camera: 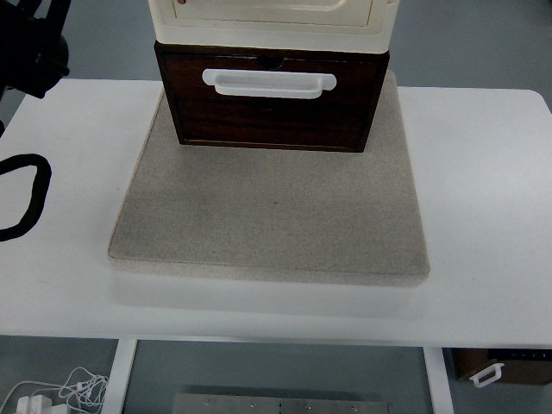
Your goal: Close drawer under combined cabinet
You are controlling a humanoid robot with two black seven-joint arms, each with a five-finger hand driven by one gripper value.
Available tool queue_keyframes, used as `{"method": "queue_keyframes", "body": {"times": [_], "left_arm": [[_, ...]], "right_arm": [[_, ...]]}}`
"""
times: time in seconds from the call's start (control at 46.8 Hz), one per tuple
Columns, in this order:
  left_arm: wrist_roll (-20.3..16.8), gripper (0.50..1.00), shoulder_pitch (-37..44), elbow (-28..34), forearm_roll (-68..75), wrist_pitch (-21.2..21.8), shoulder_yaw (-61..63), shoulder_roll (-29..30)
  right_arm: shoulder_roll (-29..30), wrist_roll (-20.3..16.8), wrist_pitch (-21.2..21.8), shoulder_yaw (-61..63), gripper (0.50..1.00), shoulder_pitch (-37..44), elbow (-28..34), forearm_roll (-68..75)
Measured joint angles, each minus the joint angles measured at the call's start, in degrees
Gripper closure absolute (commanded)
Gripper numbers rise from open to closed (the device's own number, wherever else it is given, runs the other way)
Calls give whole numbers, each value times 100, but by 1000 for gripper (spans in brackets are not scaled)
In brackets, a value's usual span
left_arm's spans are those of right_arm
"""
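A dark brown wooden drawer (272, 108) with a white handle (268, 83) sits under a cream cabinet (272, 19) at the top centre. The drawer is shut. Both rest on a grey stone-like slab (272, 220) on the white table (483, 216). Part of a black robot arm shows at the top left.
A black cable loop (26, 198) lies at the table's left edge. Part of a black robot arm shows at the top left corner. Below the table's front edge are white cables (65, 392) and a brown box with a white handle (504, 366).
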Motion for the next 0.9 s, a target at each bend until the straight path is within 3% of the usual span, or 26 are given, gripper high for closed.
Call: {"method": "queue_keyframes", "body": {"times": [0.064, 0.193, 0.471, 0.898], "left_arm": [[-21, 504, -1, 41, 1, 49, -376, 5], [-157, 504, -69, 275, -140, 634, -776, 65], [-209, 504, -231, 709, -970, 1494, -831, 536], [-88, 504, -1120, 3194, -1700, 1800, -532, 1274]], "right_arm": [[0, -1, 0, 0, 548, 0, 0, 0], [0, -1, 0, -1, 548, -2, 0, 0], [0, 0, 0, 0, 548, 1, -1, -2], [0, -1, -1, 0, 548, -1, 0, -2]]}}
